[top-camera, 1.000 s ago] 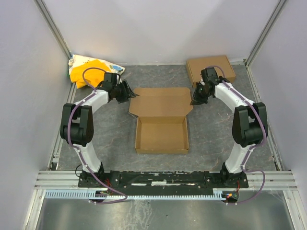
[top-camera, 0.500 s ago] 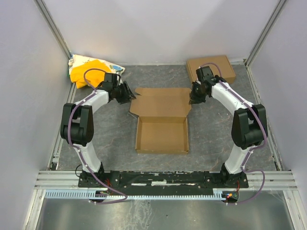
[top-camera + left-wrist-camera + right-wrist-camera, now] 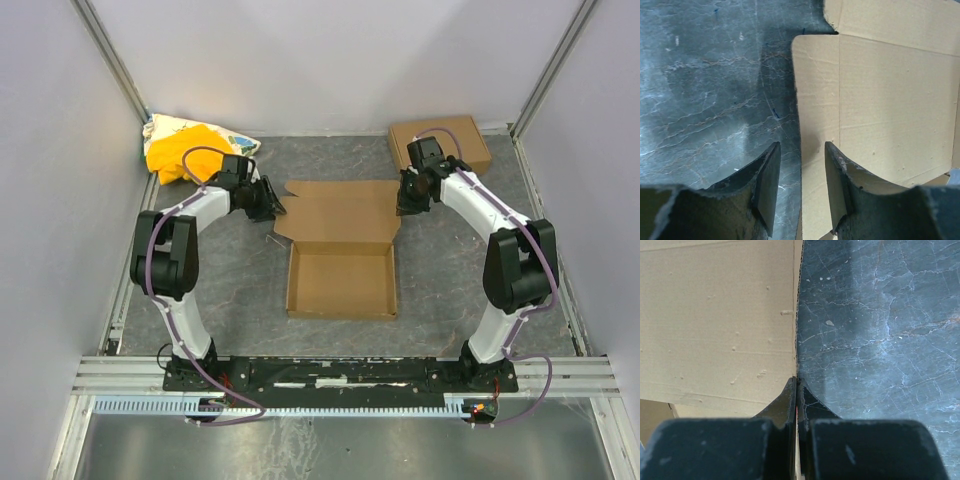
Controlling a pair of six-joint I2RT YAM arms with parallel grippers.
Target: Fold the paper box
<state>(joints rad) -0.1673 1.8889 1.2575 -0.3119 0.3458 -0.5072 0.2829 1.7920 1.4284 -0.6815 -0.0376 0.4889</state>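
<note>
You're on the lid flaps of the paper box, open on the table. Your left gripper straddles its left edge, unclenched; your right gripper sits clenched at its right edge, perhaps nipping it. Next, I judge: pinch left, then open right.

Left wrist view: the paper box runs off the top, right and bottom edges, so only two flaps and part of a panel show. The left gripper fingers are cropped at the bottom edge; pad contact with the flap edge cannot be told. Right wrist view: box cut off at left and top; whether the right gripper tips touch the cardboard edge is unclear. Top view: both sets of fingertips too small and dark to resolve. Ready-made box near edge partly hidden behind the right arm — cloth heap partly crossed by a cable.
</note>
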